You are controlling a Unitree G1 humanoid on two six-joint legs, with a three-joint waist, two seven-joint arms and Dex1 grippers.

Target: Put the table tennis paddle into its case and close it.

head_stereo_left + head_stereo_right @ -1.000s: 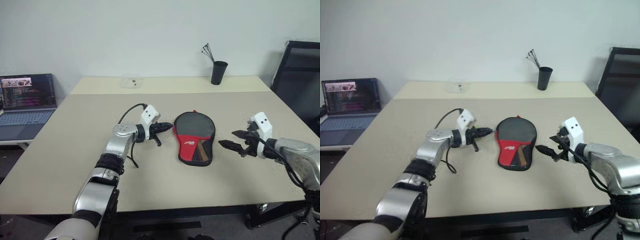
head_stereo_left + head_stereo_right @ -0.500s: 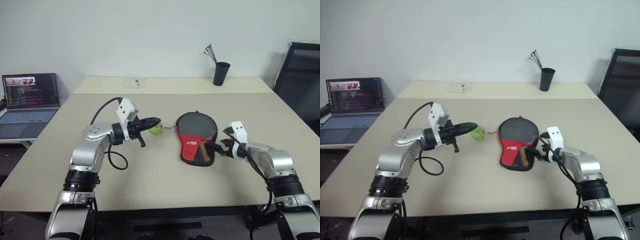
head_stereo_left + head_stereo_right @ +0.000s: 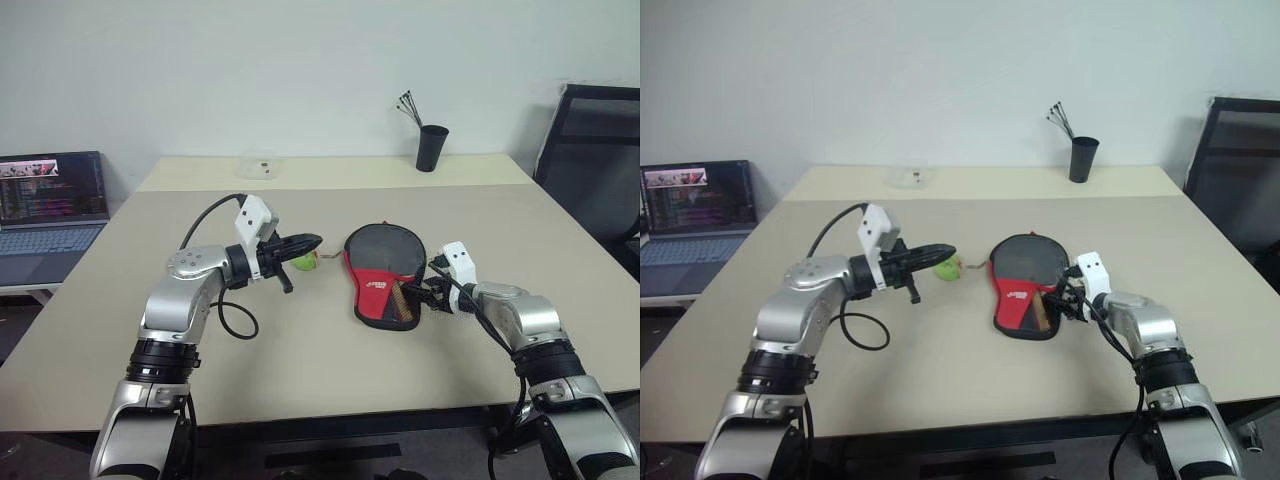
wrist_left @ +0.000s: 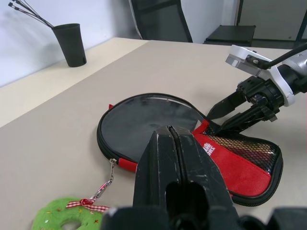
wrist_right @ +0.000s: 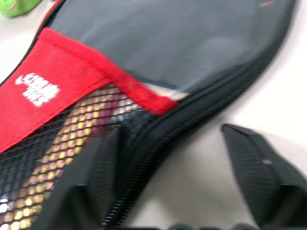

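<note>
The case (image 3: 385, 262), black and red with a mesh pocket, lies flat on the middle of the table. The paddle's wooden handle (image 5: 62, 143) shows through the mesh; the dark blade shows through a clear window. A green charm (image 3: 303, 261) hangs by a small chain from the zip at the case's left edge. My left gripper (image 3: 315, 241) hovers shut and empty just over the charm, pointing at the case (image 4: 153, 120). My right gripper (image 3: 428, 295) sits low at the case's right side, its fingers apart with the zip edge (image 5: 192, 110) between them.
A black cup (image 3: 431, 148) with thin sticks stands at the table's far edge, and a small clear dish (image 3: 260, 165) lies left of it. An open laptop (image 3: 50, 205) sits on a side table at the left. A black chair (image 3: 590, 140) stands at the right.
The camera has shifted. My left gripper pulled back from the case's left edge, uncovering the green charm. My right gripper came down and in to the case's right edge, its fingers narrower.
</note>
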